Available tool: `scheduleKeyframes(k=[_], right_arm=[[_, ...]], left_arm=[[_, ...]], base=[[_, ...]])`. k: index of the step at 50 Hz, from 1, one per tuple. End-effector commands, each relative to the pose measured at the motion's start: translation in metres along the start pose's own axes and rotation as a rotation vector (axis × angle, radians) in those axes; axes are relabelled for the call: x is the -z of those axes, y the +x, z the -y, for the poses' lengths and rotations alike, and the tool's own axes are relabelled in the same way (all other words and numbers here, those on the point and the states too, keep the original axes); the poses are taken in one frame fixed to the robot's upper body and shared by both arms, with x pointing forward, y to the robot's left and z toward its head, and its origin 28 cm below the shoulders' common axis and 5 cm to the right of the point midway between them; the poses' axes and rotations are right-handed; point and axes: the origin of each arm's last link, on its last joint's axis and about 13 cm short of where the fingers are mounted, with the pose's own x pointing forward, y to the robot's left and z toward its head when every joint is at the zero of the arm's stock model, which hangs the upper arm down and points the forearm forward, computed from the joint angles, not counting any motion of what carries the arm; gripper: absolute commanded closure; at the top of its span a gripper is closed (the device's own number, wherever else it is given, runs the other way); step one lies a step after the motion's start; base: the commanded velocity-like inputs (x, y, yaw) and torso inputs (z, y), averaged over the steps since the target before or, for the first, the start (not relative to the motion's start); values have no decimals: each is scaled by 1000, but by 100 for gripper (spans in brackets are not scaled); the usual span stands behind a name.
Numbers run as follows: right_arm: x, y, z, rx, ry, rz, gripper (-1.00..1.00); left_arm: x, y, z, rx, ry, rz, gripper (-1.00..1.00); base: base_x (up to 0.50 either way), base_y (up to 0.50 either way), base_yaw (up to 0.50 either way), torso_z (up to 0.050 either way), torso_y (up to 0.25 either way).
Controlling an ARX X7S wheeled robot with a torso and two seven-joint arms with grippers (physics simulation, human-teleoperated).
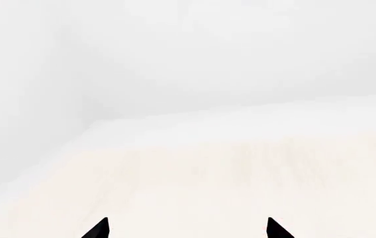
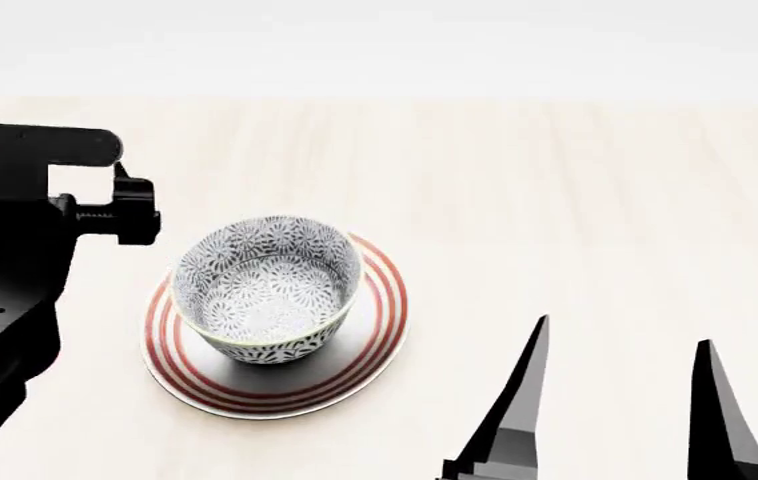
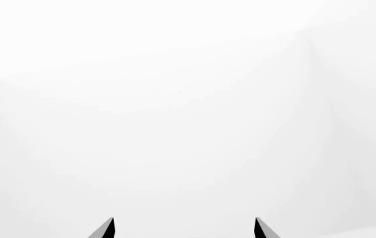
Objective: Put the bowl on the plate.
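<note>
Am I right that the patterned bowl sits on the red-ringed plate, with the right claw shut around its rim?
Not quite. The bowl does sit on the plate, but the right claw is open and apart from it, holding nothing, as the head view shows.

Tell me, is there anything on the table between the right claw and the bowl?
Only the plate's red-ringed rim, which the bowl sits on. Otherwise the table is bare up to the right gripper, as the head view shows.
</note>
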Motion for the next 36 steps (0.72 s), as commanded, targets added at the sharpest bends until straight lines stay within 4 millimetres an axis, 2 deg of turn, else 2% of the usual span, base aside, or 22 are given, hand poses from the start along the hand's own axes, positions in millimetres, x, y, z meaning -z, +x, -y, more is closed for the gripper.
scheduleKeyframes(k=[1,5,7,8,11,18,25,31,36], right_arm=[[0,1,-1,-8,-20,15,-100],[1,-1,-2,-13,-21,13,-100],[1,-2,-3,-15,-21,13,-100],[1,-2,-3,-15,-21,13,-100],[1,-2,-4,-18,-20,11,-100],[2,-3,-5,-22,-23,9,-100],[3,-2,-3,-15,-32,19,-100],[4,-2,-3,-16,-36,29,-100],[3,-1,-2,-9,-38,44,-100]], left_arm=[[18,-52,-27,-104,-67,142,-100],[33,-81,-38,-152,-80,170,-100],[43,-96,-43,-175,-150,152,-100],[43,-97,-44,-175,-150,152,-100],[54,-118,-49,-191,-91,213,-100],[62,-143,-53,-251,-49,320,-100],[82,-160,-50,-298,32,460,-100],[84,-173,-47,-347,62,648,-100],[78,-185,-47,-379,92,847,-100]], base=[[0,0,0,0,0],[0,0,0,0,0],[0,0,0,0,0],[0,0,0,0,0],[0,0,0,0,0],[0,0,0,0,0],[0,0,0,0,0],[0,0,0,0,0],[0,0,0,0,0]])
